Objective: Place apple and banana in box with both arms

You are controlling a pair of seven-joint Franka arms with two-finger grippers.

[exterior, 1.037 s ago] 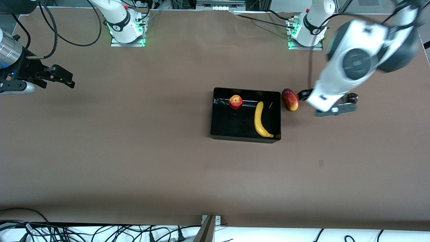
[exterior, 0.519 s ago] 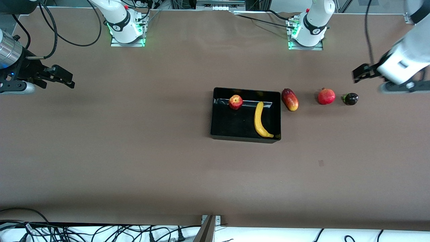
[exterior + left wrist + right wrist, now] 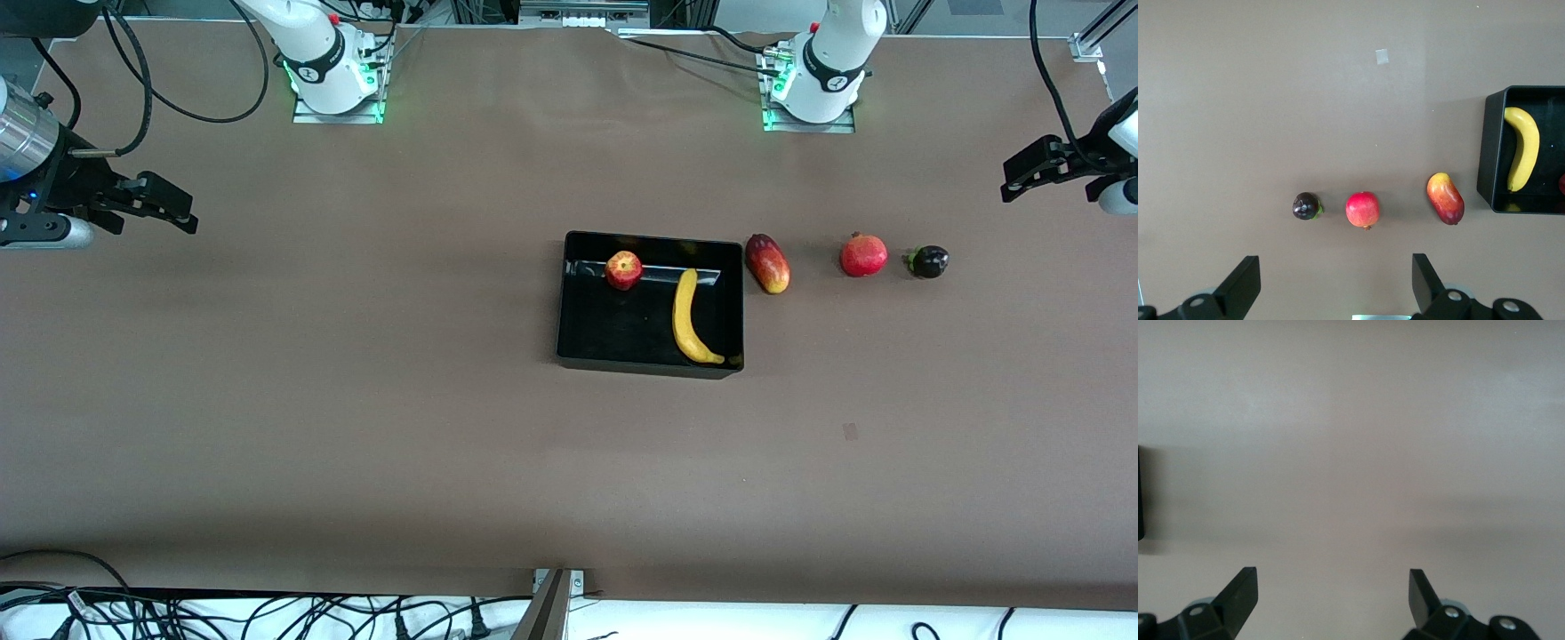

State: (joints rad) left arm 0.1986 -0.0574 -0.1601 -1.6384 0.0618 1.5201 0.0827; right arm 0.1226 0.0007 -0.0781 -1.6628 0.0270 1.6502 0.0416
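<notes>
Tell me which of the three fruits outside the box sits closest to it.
The elongated red-yellow oval fruit, lying right beside the box. The round red fruit and the small dark fruit sit farther toward the left arm's end.

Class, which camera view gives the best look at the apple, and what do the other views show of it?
The front view: the whole apple shows inside the box, near the banana. The left wrist view catches only a red sliver at its edge. The right wrist view shows no apple.

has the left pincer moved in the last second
Yes. The left pincer, open and empty, has swung away from the mango beside the box, out to the left arm's end of the table.
</notes>
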